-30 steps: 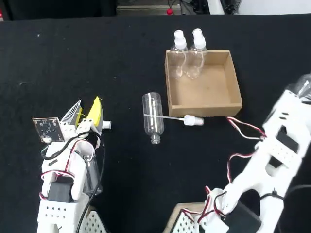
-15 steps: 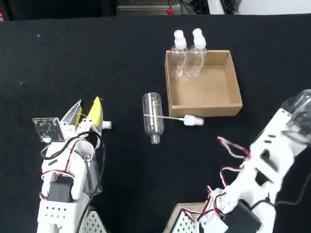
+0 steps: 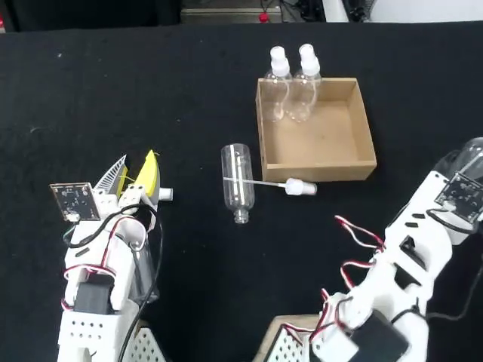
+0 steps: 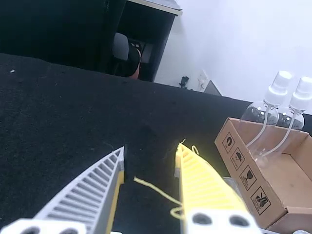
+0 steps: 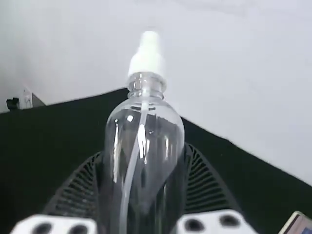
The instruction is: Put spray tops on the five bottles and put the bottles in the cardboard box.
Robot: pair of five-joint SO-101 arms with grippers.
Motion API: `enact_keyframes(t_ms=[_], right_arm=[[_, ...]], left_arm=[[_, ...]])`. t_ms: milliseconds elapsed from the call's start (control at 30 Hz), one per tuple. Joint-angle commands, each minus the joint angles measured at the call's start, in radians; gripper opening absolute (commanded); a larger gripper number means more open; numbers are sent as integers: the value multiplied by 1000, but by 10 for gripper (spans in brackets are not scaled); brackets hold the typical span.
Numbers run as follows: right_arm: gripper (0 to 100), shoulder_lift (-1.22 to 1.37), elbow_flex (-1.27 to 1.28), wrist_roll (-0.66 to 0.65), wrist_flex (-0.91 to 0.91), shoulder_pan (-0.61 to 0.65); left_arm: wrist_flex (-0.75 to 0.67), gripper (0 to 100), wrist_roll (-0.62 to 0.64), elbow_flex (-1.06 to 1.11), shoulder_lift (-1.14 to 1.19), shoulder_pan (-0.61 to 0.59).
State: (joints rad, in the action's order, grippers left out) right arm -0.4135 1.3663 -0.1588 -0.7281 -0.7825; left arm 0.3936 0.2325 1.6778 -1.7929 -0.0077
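Observation:
My right gripper [image 5: 141, 165] is shut on a clear bottle [image 5: 141, 141] with a white spray top [image 5: 145, 53]; in the high view that bottle [image 3: 466, 160] is at the right edge, to the right of the cardboard box [image 3: 315, 130]. Two capped bottles [image 3: 290, 83] stand in the box's far left corner. An uncapped bottle [image 3: 238, 181] lies on the table left of the box, with a loose spray top [image 3: 299, 186] beside it. My left gripper [image 3: 134, 173] is open over the table's left side, near a small white cap [image 3: 164, 194].
The table is covered in black cloth [image 3: 113, 98]. The left arm's body [image 3: 102, 279] fills the near left and the right arm [image 3: 400, 279] the near right. Mesh-patterned pieces [image 3: 287, 343] sit at the front edge.
The right arm has swung back toward the front right, carrying the bottle with it. The left arm and the things on the table have stayed put.

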Motion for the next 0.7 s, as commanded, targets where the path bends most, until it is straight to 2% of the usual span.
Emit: enact_keyframes(t_ms=[0, 267, 333, 400, 667], right_arm=[[11, 82, -91, -9, -31, -26], [11, 331, -214, -9, -34, -48], [11, 404, -268, -2, -98, -54], [11, 493, -298, -2, -247, -54], [11, 952, -374, -8, -1025, -3]], left_arm=[[2, 166, -8, 22, -3, -4], [0, 166, -8, 22, -3, -2], [0, 166, -8, 22, -3, -2], [0, 166, -8, 22, -2, -2], [0, 166, -8, 22, 0, -2]])
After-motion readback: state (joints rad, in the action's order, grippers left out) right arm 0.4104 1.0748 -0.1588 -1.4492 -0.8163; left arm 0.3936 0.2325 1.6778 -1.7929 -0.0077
